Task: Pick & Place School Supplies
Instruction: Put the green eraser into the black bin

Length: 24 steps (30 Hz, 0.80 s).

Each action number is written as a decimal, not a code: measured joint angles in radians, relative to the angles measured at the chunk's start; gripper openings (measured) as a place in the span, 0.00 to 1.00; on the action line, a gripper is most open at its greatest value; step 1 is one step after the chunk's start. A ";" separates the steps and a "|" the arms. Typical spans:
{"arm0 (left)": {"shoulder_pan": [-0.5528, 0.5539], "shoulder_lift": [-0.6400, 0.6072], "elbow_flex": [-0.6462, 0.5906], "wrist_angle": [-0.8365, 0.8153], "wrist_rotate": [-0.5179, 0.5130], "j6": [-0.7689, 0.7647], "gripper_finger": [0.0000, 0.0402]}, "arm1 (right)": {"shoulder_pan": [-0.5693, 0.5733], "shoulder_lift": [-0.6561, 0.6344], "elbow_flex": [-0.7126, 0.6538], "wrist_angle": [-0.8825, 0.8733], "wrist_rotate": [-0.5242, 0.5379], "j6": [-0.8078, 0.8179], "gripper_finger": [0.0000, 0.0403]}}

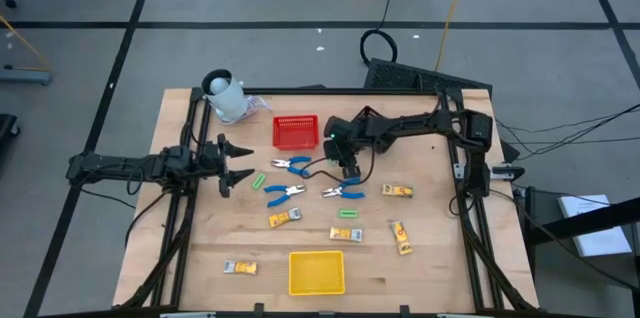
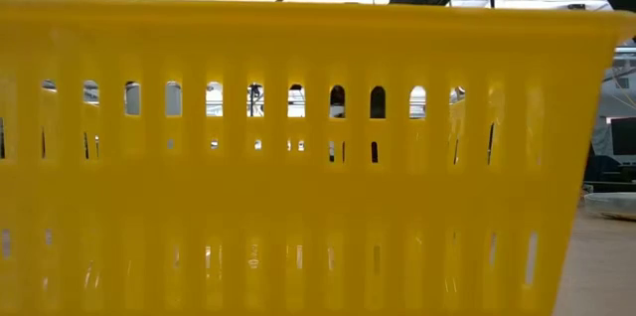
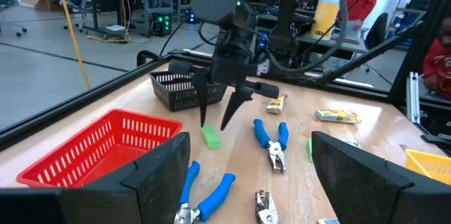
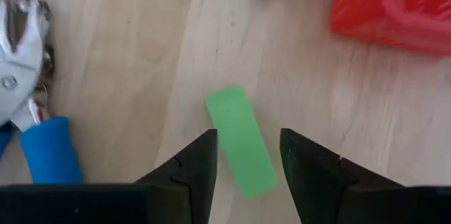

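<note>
My right gripper [image 4: 246,155] is open and points down over the table's middle [image 1: 345,166]. Its fingers stand on either side of a green block [image 4: 240,141] that lies flat on the wood, and in the left wrist view the tips [image 3: 215,122] hang just above that block [image 3: 210,137]. Two more green blocks [image 1: 258,180] [image 1: 347,214] lie nearby. Three blue-handled tools [image 1: 290,166] [image 1: 285,193] [image 1: 345,193] and several yellow packets [image 1: 397,190] [image 1: 283,219] lie scattered. My left gripper [image 1: 235,163] is open and waits at the table's left.
A red mesh basket [image 1: 295,131] stands at the far middle, and a black mesh basket [image 3: 180,90] sits beside it under the right arm. The yellow tray [image 1: 316,271] sits at the near edge, and its wall [image 2: 298,157] fills the low view. A white object [image 1: 228,98] stands at the far left corner.
</note>
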 joint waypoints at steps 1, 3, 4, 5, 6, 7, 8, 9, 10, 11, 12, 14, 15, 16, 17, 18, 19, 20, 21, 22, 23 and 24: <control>0.000 0.000 0.000 0.000 0.000 0.000 0.74 | -0.002 0.000 -0.001 0.000 -0.001 -0.002 0.37; 0.000 0.000 0.000 0.000 0.000 0.000 0.74 | -0.004 0.001 -0.001 0.006 0.000 -0.010 0.37; 0.000 0.000 0.000 0.000 0.000 0.000 0.74 | -0.006 0.001 -0.001 0.007 -0.001 -0.013 0.37; 0.000 0.000 0.000 0.000 0.000 0.000 0.74 | -0.007 0.001 -0.001 0.006 -0.001 -0.013 0.37; 0.000 0.000 0.000 0.000 0.000 0.000 0.74 | -0.007 0.003 -0.001 0.005 -0.001 -0.015 0.37; 0.000 0.000 0.000 0.000 0.000 0.000 0.74 | -0.007 0.011 -0.001 0.009 -0.001 -0.017 0.37; 0.000 0.000 0.000 0.000 0.000 0.000 0.74 | -0.007 0.018 -0.001 0.012 -0.001 -0.017 0.37; 0.000 0.000 0.000 0.000 0.000 0.000 0.74 | -0.007 0.024 -0.001 0.010 -0.001 -0.017 0.37; 0.000 0.000 0.000 0.000 0.000 0.000 0.74 | -0.007 0.029 -0.001 0.004 -0.001 -0.017 0.37; 0.000 0.000 0.000 0.001 0.000 0.000 0.74 | -0.007 0.034 -0.001 0.001 -0.001 -0.017 0.37; 0.000 0.000 0.000 0.000 0.000 0.000 0.74 | -0.007 0.042 -0.001 0.005 -0.001 -0.017 0.37; 0.000 0.000 0.000 0.000 0.000 0.000 0.74 | -0.007 0.052 -0.001 0.007 -0.002 -0.017 0.37; 0.000 0.000 0.000 0.000 0.000 0.000 0.74 | -0.007 0.050 -0.001 0.006 -0.002 -0.018 0.37; 0.000 0.000 0.000 0.000 0.000 0.000 0.74 | -0.007 0.050 -0.001 0.005 -0.002 -0.019 0.37; 0.000 0.000 0.000 0.000 0.000 0.000 0.74 | -0.007 0.050 -0.001 0.007 -0.002 -0.021 0.37; 0.000 0.000 0.000 0.000 0.000 0.000 0.74 | -0.007 0.051 -0.001 0.013 -0.002 -0.023 0.37; 0.000 0.000 0.000 0.000 0.000 0.000 0.74 | -0.006 0.051 -0.001 0.018 -0.002 -0.024 0.37; 0.000 0.000 0.000 0.000 0.000 0.000 0.74 | -0.006 0.051 -0.001 0.020 -0.002 -0.023 0.37; 0.000 0.000 0.000 0.000 0.000 0.000 0.74 | -0.006 0.051 -0.001 0.019 -0.002 -0.023 0.36; 0.000 0.000 0.000 0.000 0.000 0.000 0.74 | -0.006 0.051 -0.001 0.016 -0.002 -0.023 0.36; 0.000 0.000 0.000 0.000 0.000 0.000 0.74 | -0.006 0.051 -0.001 0.014 -0.002 -0.023 0.35; 0.000 0.000 0.000 0.000 0.000 0.000 0.74 | -0.005 0.051 -0.001 0.014 -0.003 -0.023 0.34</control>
